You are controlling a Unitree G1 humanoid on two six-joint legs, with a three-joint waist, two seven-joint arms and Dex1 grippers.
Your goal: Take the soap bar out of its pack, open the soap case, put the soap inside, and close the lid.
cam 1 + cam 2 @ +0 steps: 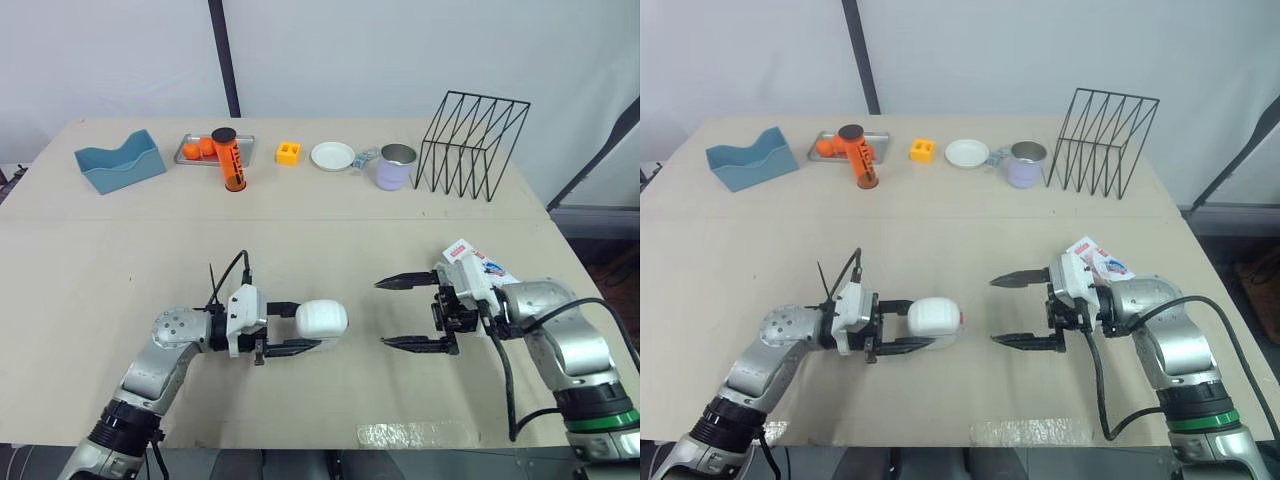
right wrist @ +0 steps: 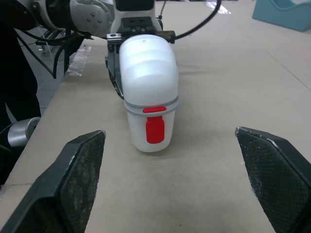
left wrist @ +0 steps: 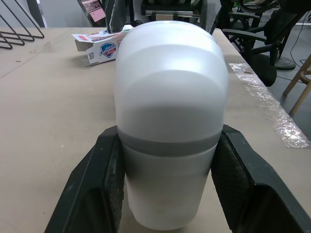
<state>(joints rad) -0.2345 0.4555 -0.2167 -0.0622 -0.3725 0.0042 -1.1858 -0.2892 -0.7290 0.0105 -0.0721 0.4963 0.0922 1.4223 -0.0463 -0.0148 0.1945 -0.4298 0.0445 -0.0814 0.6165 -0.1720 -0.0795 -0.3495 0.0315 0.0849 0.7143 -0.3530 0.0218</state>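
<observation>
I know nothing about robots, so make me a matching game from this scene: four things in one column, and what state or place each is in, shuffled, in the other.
1. white plastic soap case with a red latch
2. right gripper
3. printed cardboard soap pack
4. orange cylindrical tube

A. open, holding nothing
B. lying on the table near the right gripper
C. clamped in the left gripper
D. at the far side, next to the metal tray

Pairs: 1-C, 2-A, 3-B, 4-D
</observation>
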